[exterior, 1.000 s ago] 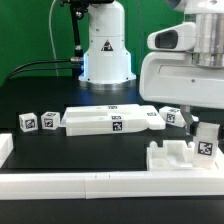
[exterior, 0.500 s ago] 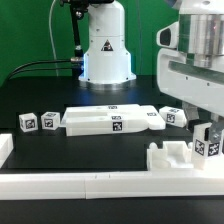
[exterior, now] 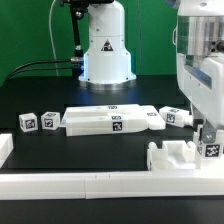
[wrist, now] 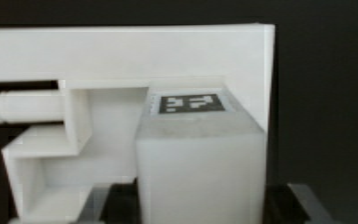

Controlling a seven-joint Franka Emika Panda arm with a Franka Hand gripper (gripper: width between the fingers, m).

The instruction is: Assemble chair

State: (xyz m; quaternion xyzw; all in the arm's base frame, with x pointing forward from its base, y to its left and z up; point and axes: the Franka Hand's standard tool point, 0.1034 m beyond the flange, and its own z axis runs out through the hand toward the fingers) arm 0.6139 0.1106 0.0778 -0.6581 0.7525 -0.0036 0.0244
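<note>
My gripper (exterior: pixel 208 138) is shut on a tall white tagged block (exterior: pixel 209 149), a chair piece, at the exterior view's right. The block is at the right end of a white notched chair piece (exterior: pixel 168 155) by the front rail. In the wrist view the block (wrist: pixel 194 150) fills the space between the dark fingers (wrist: pixel 302 205), with the notched piece (wrist: pixel 87 70) and a round peg (wrist: pixel 16 104) to its left. Whether block and notched piece touch I cannot tell. Long white slabs (exterior: pixel 110 120) lie mid-table.
Two small tagged cubes (exterior: pixel 27 122) (exterior: pixel 48 120) lie left of the slabs. Another tagged piece (exterior: pixel 172 116) lies right of them. A long plain white border rail (exterior: pixel 90 185) runs along the front. The robot base (exterior: pixel 106 45) stands at the back.
My gripper has turned almost on the spot, carrying the tagged block. The other pieces have not moved.
</note>
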